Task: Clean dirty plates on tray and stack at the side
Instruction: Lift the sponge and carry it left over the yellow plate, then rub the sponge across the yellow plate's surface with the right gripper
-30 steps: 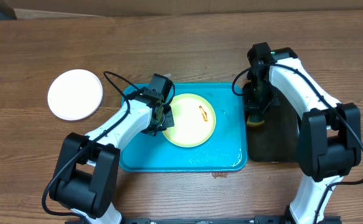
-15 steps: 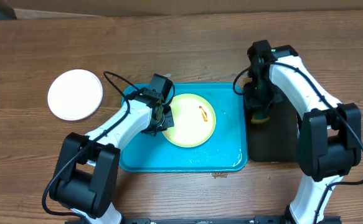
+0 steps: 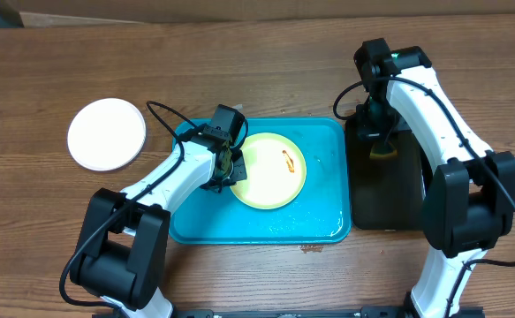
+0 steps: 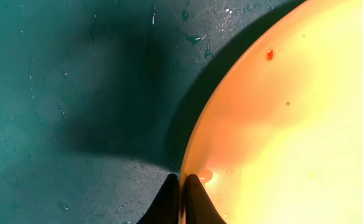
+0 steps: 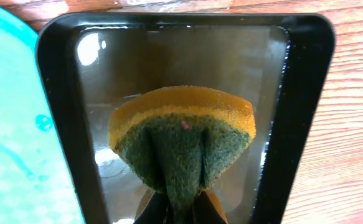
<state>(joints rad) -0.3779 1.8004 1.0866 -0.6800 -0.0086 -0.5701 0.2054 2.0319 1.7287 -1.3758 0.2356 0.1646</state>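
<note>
A pale yellow-green plate [image 3: 273, 170] with an orange-red smear lies on the turquoise tray [image 3: 239, 225]. My left gripper [image 3: 228, 168] is shut on the plate's left rim; the left wrist view shows the fingertips [image 4: 182, 194] pinching the rim of the plate [image 4: 293, 124] over the tray [image 4: 75, 93]. A white plate [image 3: 107, 133] lies on the table at the left, off the tray. My right gripper [image 3: 382, 141] is shut on a yellow and green sponge [image 5: 182, 140] and holds it above the black tray [image 5: 63, 124]. A third plate is out of view.
The black tray [image 3: 385, 199] stands right of the turquoise tray and holds a shallow film of water. Water drops lie on the turquoise tray's front right part [image 3: 323, 221]. Bare wood table lies around both trays.
My right gripper has moved back and a little right over the black tray with the sponge. The left arm and the yellow-green plate have not moved.
</note>
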